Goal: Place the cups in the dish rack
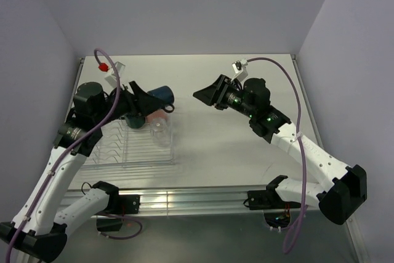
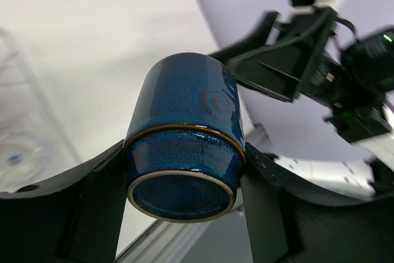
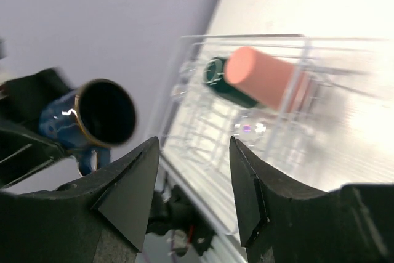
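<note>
My left gripper is shut on the small navy mug and holds it on its side in the air above the far right corner of the transparent dish rack. In the left wrist view the mug sits between both fingers, base toward the camera. The dark teal mug, the salmon-pink tumbler and a clear glass are in the rack's far end. My right gripper is open and empty, in the air to the right of the mug. Its view shows the navy mug, the tumbler and the teal mug.
The rack lies on the white table left of centre, near the front rail. The right arm hangs to the right of the held mug. Purple walls enclose the table on three sides.
</note>
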Tool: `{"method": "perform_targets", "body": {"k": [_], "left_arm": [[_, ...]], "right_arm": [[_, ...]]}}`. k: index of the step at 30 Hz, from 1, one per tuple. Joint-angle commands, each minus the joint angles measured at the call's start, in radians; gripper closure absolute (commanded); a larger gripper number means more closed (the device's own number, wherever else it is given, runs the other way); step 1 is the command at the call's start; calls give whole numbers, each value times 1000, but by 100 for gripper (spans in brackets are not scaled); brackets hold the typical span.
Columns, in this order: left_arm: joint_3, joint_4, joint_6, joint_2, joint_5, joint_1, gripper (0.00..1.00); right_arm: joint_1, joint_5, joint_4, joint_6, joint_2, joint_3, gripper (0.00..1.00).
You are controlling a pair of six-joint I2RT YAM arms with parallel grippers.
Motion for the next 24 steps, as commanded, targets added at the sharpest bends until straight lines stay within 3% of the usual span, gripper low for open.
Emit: {"method": "perform_targets", "body": {"k": [1,3,6,14,24], "left_arm": [[106,-318,90,-22,-343,-1,100],[119,-455,93,-16,-423,-1,100],[77,-525,78,-31,-543,-1,100],[10,-613,68,-4,-768,-1,100],[-30,-605,84,96,-809,-1,100]], "right_arm": [[-2,162,-169,-81,-22,83,43],[-3,205,-196,-98,-20,94,43],[-3,235,-231,-115,-17,105,43],[-3,274,-306,-152,-2,134,43],[-3,268,-338,-170,26,157,42]]}}
